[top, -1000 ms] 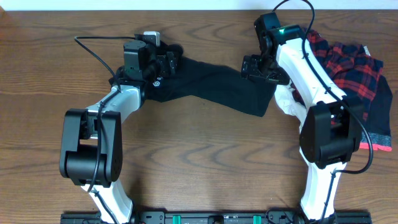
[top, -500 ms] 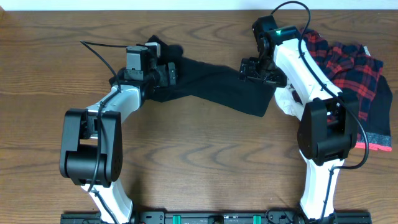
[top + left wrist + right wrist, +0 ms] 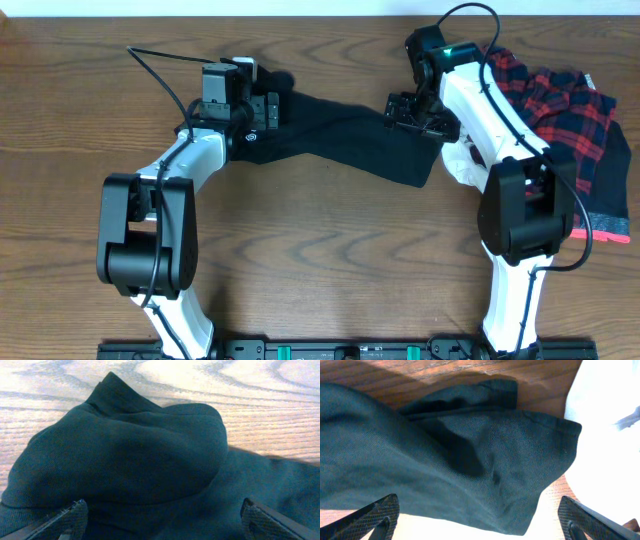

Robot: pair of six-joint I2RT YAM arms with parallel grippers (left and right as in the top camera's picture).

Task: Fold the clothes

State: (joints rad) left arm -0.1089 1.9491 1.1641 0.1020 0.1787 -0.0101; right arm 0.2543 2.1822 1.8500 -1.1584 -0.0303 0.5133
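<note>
**A:** From overhead, where is everything?

**B:** The black shirt (image 3: 340, 135) lies in a rumpled band across the far half of the desk (image 3: 320, 250). Its left end is under the left tool (image 3: 265, 108) and its right end is below the right tool (image 3: 396, 108). A small white mark shows on the cloth just beside the left arm. A red-and-navy plaid piece (image 3: 560, 105) is heaped at the far right, and a white piece (image 3: 458, 165) sits between it and the shirt, partly under the right arm.

**A:** And the left wrist view?

**B:** The left tool's fingers (image 3: 72, 516) stand wide apart at the bottom corners, closed on nothing. The shirt bulges up in a soft mound ahead of them, with a folded edge poking out at the top. Bare wood shows beyond it.

**A:** And the right wrist?

**B:** It's the same there. The fingers (image 3: 382, 512) are spread to both lower corners and grip nothing. The end of the shirt lies creased on the wood ahead of them. The white piece fills the right side and meets the shirt's corner, though I can't tell whether the two actually touch.
</note>
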